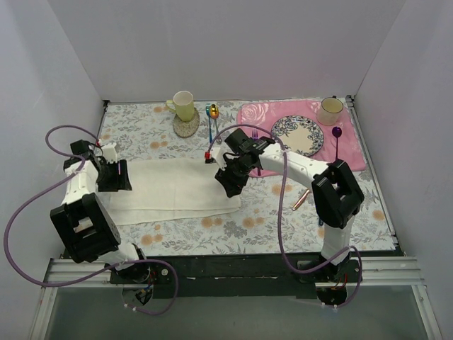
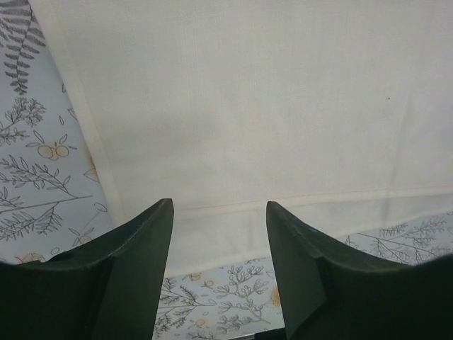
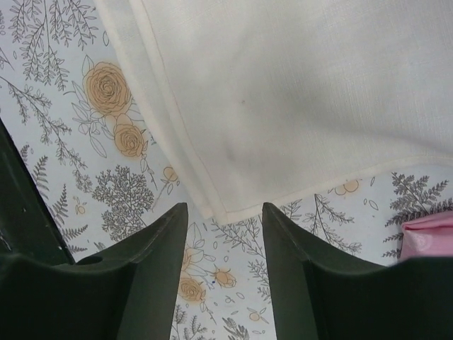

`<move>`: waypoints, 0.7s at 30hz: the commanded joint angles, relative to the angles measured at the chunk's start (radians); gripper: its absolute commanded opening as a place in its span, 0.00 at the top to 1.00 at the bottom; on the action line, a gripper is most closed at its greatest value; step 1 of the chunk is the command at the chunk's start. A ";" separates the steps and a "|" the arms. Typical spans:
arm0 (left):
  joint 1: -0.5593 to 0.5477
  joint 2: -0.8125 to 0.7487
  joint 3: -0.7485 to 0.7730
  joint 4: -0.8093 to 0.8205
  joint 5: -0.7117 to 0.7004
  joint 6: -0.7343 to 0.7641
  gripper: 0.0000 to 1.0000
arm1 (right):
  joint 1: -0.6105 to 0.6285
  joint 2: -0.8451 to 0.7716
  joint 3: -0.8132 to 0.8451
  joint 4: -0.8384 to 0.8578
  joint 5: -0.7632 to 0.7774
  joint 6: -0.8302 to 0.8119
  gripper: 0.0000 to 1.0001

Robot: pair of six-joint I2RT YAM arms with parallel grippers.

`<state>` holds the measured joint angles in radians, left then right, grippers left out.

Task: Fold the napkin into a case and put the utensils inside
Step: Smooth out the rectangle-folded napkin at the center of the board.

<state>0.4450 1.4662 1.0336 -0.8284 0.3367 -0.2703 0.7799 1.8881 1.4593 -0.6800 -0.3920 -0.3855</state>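
The cream-white napkin [image 1: 173, 190] lies folded into a long flat strip on the floral tablecloth. My left gripper [image 1: 115, 177] is open over its left end; in the left wrist view the napkin [image 2: 248, 106] has a hemmed edge between my open fingers [image 2: 219, 205]. My right gripper [image 1: 231, 181] is open over the right end; the napkin corner [image 3: 283, 106] lies just ahead of the fingertips [image 3: 224, 207]. The copper knife [image 1: 301, 200] lies right of the napkin, partly under the right arm. The gold-bowl spoon [image 1: 211, 122] lies at the back centre.
A yellow mug [image 1: 184, 105] stands by a round coaster [image 1: 186, 126]. A pink placemat [image 1: 354, 152] carries a patterned plate [image 1: 297, 134], a cup [image 1: 330, 110] and a purple utensil [image 1: 337, 138]. A purple fork [image 1: 255, 133] peeks out behind the right arm. The placemat edge shows in the right wrist view [image 3: 428, 237].
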 commanded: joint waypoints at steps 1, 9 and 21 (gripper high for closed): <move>0.082 -0.044 0.013 -0.104 0.079 -0.009 0.44 | 0.045 -0.061 -0.048 -0.016 0.054 -0.032 0.45; 0.233 -0.027 0.013 -0.091 0.053 0.008 0.44 | 0.064 -0.049 -0.134 0.025 0.225 0.035 0.45; 0.308 0.013 -0.041 0.003 0.005 0.065 0.48 | -0.053 -0.063 -0.182 0.073 0.070 0.191 0.45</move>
<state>0.7532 1.4780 1.0096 -0.8730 0.3626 -0.2344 0.7738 1.8534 1.2846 -0.6369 -0.2176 -0.2672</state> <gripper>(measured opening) 0.531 0.570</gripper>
